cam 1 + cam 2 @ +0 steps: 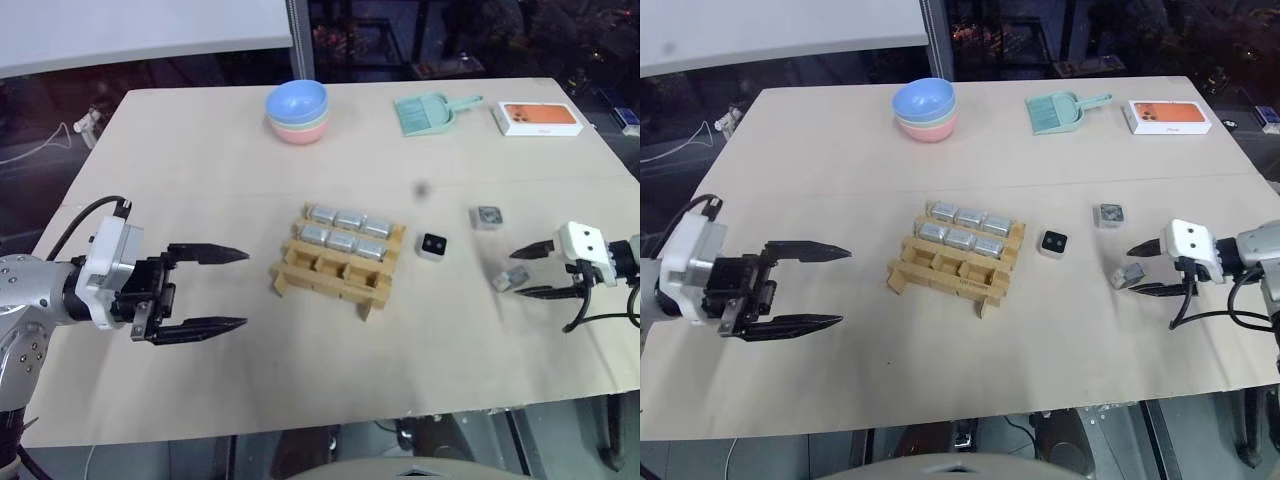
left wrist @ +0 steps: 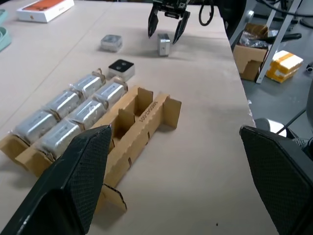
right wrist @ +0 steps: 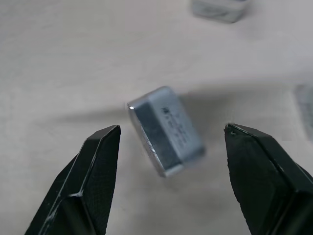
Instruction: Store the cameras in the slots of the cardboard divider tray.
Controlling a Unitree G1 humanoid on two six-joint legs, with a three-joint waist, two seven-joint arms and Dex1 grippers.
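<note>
Cardboard divider tray (image 1: 335, 268) holds six cameras (image 1: 345, 232) (front row empty).

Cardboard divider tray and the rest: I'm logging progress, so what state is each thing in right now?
cardboard divider tray: two rows filled with six cameras, near row empty.
black-faced camera: loose on the table, lens up.
grey camera: loose, lying flat.
tilted camera: on the table between the right gripper's fingers, ungripped.
right gripper: open.
left gripper: open, empty.
bowls: stacked.
</note>
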